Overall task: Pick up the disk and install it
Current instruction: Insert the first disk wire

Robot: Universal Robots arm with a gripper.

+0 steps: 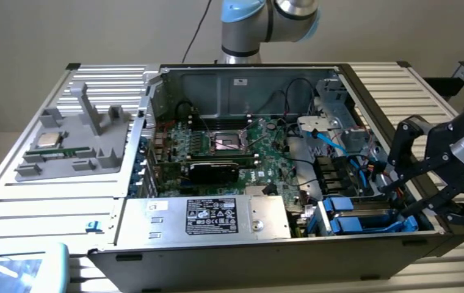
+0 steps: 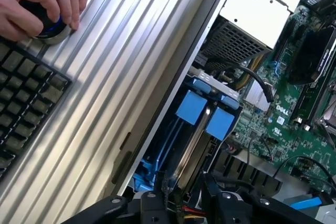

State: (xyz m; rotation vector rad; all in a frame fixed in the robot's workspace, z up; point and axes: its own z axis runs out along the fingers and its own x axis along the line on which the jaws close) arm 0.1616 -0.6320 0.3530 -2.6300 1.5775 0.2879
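**A:** How does the arm stand?

**B:** Read the exterior view as a clock face. The arm (image 1: 261, 24), with its pale blue joint caps, rises behind the open computer case (image 1: 248, 79) at twelve o'clock. Its wrist comes in from three o'clock and tips the gripper (image 1: 400, 188) down toward the case's corner at four.

**A:** And the gripper?

**B:** Gripping. The jaws stand partly apart with the disk's carrier between them. It hangs close over the case's rim, and I cannot tell whether it touches it. In the wrist view its black fingers (image 2: 152, 205) point into the drive bay.

**A:** Where is the disk?

**B:** The disk (image 1: 362, 223) stands on edge in that bay, clipped in its blue carrier, at about four to five o'clock. It is held by the gripper. The wrist view shows two blue carrier tabs side by side with a grey metal edge between them.

**A:** Any writing?

**B:** "DELL" in white on the green motherboard (image 2: 273, 129). The power supply (image 1: 159, 220), at six o'clock, has a black label whose print is too small to read.

**A:** Further out?

**B:** A small silver chip (image 1: 47, 139) lies on a grey tray (image 1: 77, 160) at nine o'clock on the slatted bench (image 1: 44, 207). A person's hand (image 2: 39, 1) rests on a round knob (image 2: 52, 31) beside a dark keyboard (image 2: 23, 87).
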